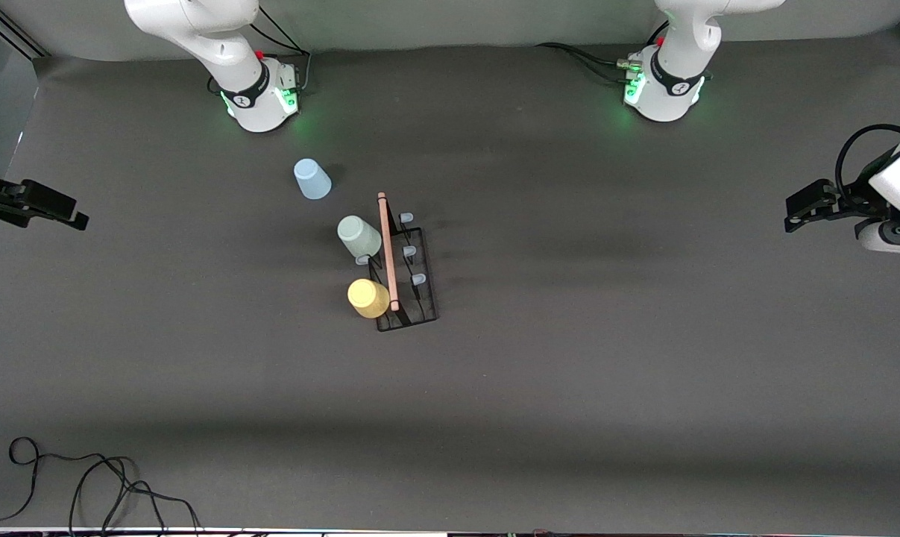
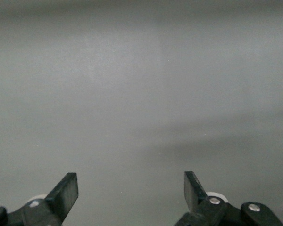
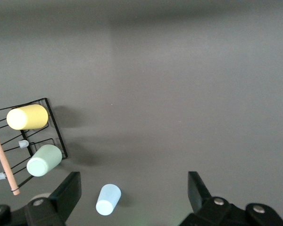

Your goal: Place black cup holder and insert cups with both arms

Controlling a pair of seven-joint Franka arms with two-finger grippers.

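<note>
The black cup holder [image 1: 422, 310] stands mid-table, its wooden rod handle [image 1: 387, 250] on top. The pale green cup [image 1: 359, 236] and the yellow cup [image 1: 368, 297] sit on pegs on its side toward the right arm's end. Three bluish peg tips [image 1: 410, 252] on the other side are bare. The light blue cup [image 1: 312, 180] stands alone on the table, farther from the front camera than the holder. My right gripper [image 1: 77, 218] is open and empty over the right arm's end of the table. Its wrist view shows its own open jaws [image 3: 134, 188], the holder [image 3: 55, 126] and the blue cup [image 3: 108, 199]. My left gripper [image 1: 792, 216] is open and empty [image 2: 131, 188] over the left arm's end.
The two arm bases [image 1: 259, 97] [image 1: 662, 86] stand along the table edge farthest from the front camera. Loose black cables [image 1: 99, 485] lie at the near corner toward the right arm's end. The table [image 1: 606, 335] is dark grey.
</note>
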